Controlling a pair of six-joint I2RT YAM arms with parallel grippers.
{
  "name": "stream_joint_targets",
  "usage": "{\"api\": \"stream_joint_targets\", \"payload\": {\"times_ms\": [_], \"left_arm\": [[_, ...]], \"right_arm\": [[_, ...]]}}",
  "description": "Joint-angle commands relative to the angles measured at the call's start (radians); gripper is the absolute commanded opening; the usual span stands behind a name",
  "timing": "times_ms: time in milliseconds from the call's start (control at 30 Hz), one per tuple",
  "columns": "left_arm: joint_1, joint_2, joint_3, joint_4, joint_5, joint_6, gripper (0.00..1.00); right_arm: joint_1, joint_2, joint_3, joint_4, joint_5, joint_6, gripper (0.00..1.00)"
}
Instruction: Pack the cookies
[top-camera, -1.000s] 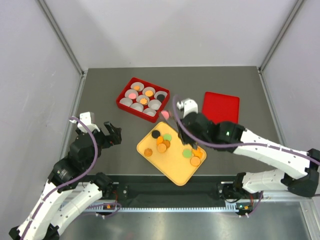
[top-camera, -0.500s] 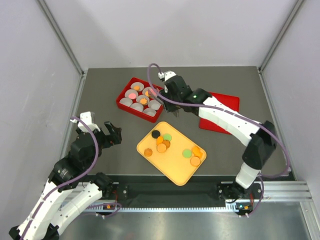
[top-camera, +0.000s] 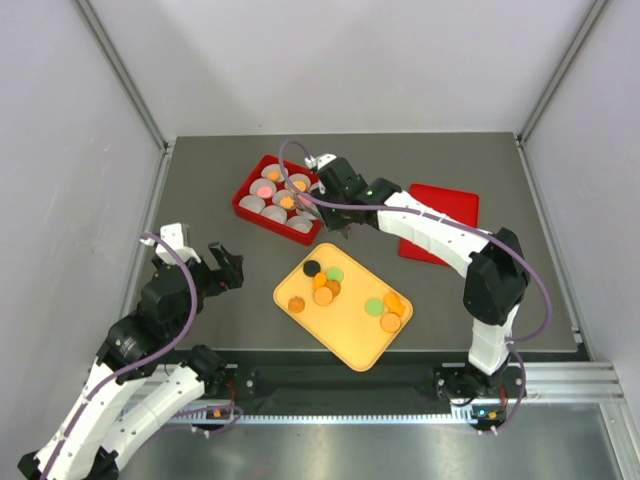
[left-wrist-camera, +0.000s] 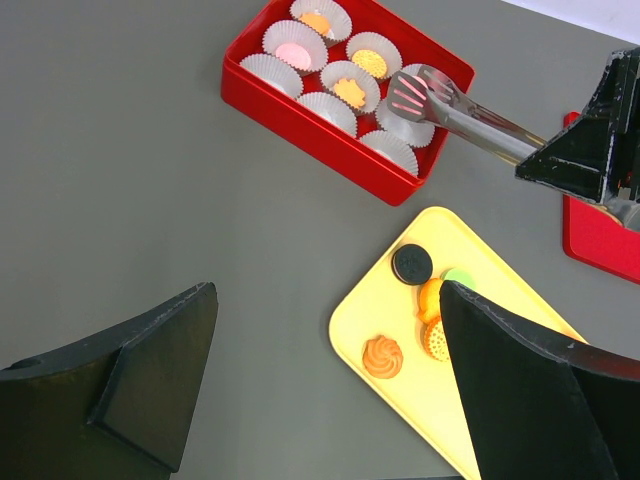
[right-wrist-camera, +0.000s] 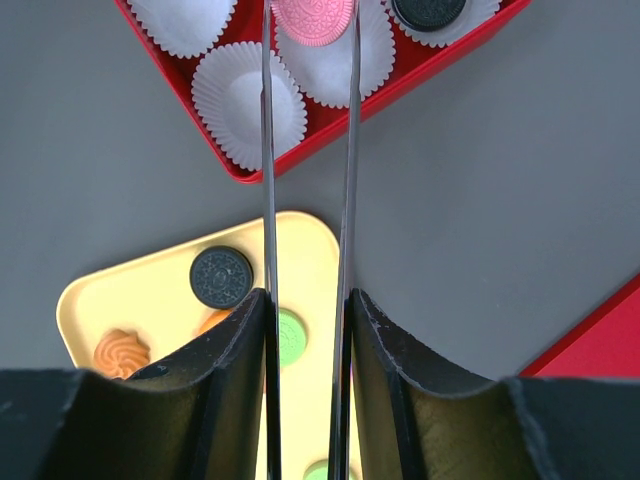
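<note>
My right gripper (right-wrist-camera: 307, 330) is shut on metal tongs (right-wrist-camera: 267, 150), whose tips pinch a pink cookie (right-wrist-camera: 313, 15) over a white paper cup in the red box (right-wrist-camera: 330, 115). In the top view the right gripper (top-camera: 345, 190) sits at the box's right side (top-camera: 243, 205). Some cups hold orange, pink and black cookies (left-wrist-camera: 369, 63). The yellow tray (top-camera: 350, 335) carries several loose cookies: a black one (left-wrist-camera: 412, 263), an orange swirl (left-wrist-camera: 381, 356), green and orange ones (top-camera: 375, 306). My left gripper (left-wrist-camera: 325, 300) is open and empty, left of the tray.
The flat red lid (top-camera: 440, 222) lies right of the box, partly under the right arm. The right arm stretches across the table behind the yellow tray. Grey walls enclose the table on three sides.
The right gripper has swung from the yellow tray up and left to the red box, carrying the pink cookie in the tongs. The left arm has not moved.
</note>
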Motion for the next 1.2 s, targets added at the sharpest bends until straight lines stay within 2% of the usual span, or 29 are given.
{"api": "stream_joint_targets", "payload": {"times_ms": [0, 833, 1167], "left_arm": [[-0.003, 0.003, 0.000, 0.013, -0.015, -0.004, 0.97], [-0.003, -0.003, 0.000, 0.013, -0.014, -0.004, 0.97], [-0.003, -0.003, 0.000, 0.013, -0.015, -0.004, 0.97]], "right_arm": [[-0.012, -0.010, 0.039, 0.032, 0.000, -0.011, 0.35], [-0.021, 0.020, 0.017, 0.032, 0.002, -0.011, 0.38], [-0.021, 0.013, 0.023, 0.031, 0.002, -0.013, 0.45]]}}
